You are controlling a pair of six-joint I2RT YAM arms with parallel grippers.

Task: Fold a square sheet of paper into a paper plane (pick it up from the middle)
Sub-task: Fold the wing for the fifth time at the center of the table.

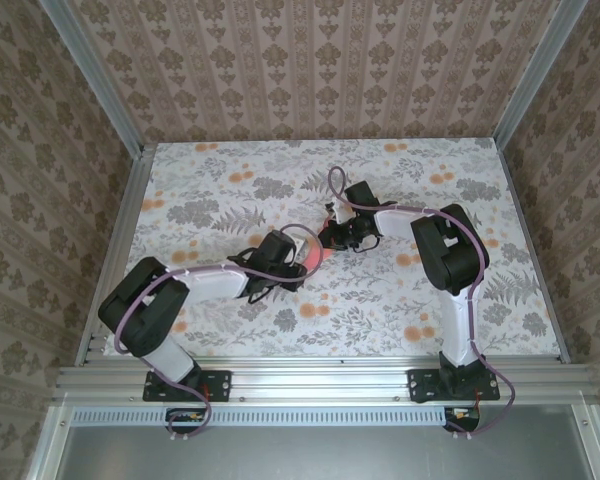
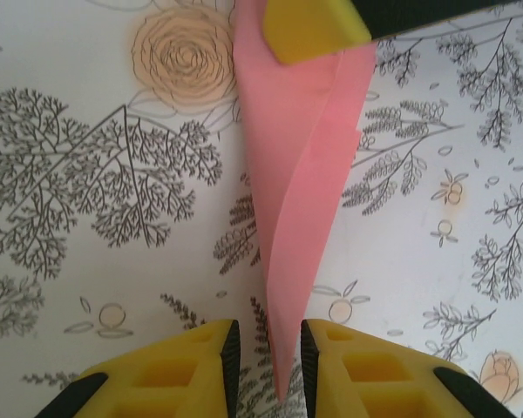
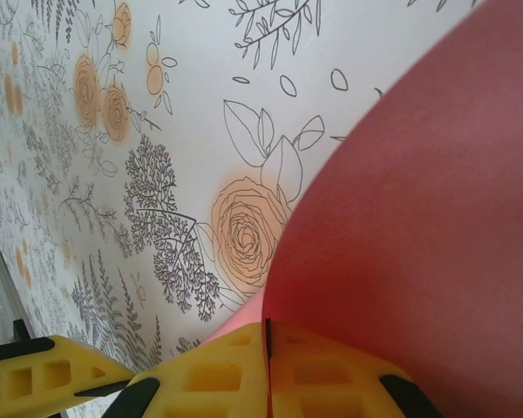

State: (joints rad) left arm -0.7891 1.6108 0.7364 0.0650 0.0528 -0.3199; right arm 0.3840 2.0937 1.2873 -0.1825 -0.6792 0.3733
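Plane [image 2: 296, 174]: slim pink dart, mid-worktop [image 1: 430, 300], spanning the gap between both claws. Right gripper [image 3: 268, 348] is pinched tight on its wide end. Left gripper [image 2: 270, 348] has its jaws slightly parted with the tip standing between them, unclamped. Paper is thin, light, limp away from the folds and easily crushed. Best hold, I judge: along the centre crease, where stacked layers give stiffness.

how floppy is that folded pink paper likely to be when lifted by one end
Probably floppy: the paper plane is a thin folded sheet, and in the right wrist view it bows away from the right gripper shut on it. Likely light, so a nudge could shift it; the left gripper stands open around its tip.
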